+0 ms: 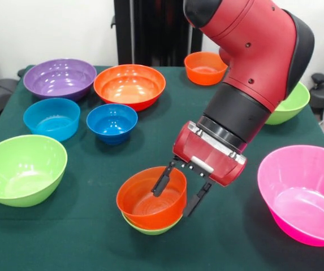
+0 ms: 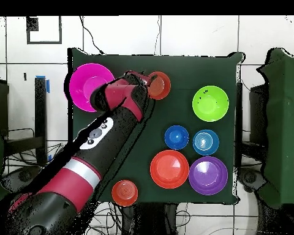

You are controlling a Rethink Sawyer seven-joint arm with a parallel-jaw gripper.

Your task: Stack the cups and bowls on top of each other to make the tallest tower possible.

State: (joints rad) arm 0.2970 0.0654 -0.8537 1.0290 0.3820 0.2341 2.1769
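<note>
Roughly nine bowls (image 1: 112, 121), two stacked (image 1: 152, 199)

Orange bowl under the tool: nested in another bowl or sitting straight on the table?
Nested. The orange bowl sits inside a lime green bowl, whose rim peeks out below it. The open tool straddles its rim.

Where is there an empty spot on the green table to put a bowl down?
Bare cloth lies between the big lime green bowl and the orange stack under the hand. More lies mid-table behind the stack. The far left is crowded: purple bowl, orange bowl, two blue bowls.
</note>
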